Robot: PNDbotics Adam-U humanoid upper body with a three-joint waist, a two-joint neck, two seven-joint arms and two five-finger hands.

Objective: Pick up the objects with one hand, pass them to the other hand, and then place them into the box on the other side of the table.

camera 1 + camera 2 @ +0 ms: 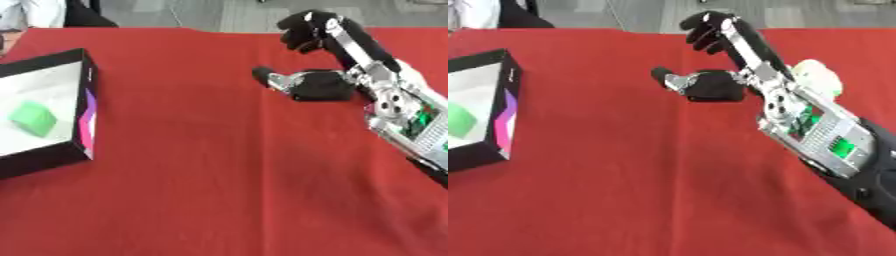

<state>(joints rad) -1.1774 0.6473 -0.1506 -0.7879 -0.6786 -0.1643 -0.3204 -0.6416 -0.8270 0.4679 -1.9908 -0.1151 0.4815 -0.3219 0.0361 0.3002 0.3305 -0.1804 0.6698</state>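
Note:
My right hand (715, 86) hovers over the far right of the red table (219, 175). It is open, thumb out to the left and fingertips slightly bent, with nothing between them. Just behind its wrist lies a pale, rounded object (818, 74), partly hidden by the arm. At the left edge stands a black box (88, 112) with a white floor. Inside it lies a green block (33, 118). My left hand shows in neither view.
Bare red cloth spans the middle and front of the table between the box and my right arm. A person's dark and white clothing (52, 12) shows beyond the far left edge.

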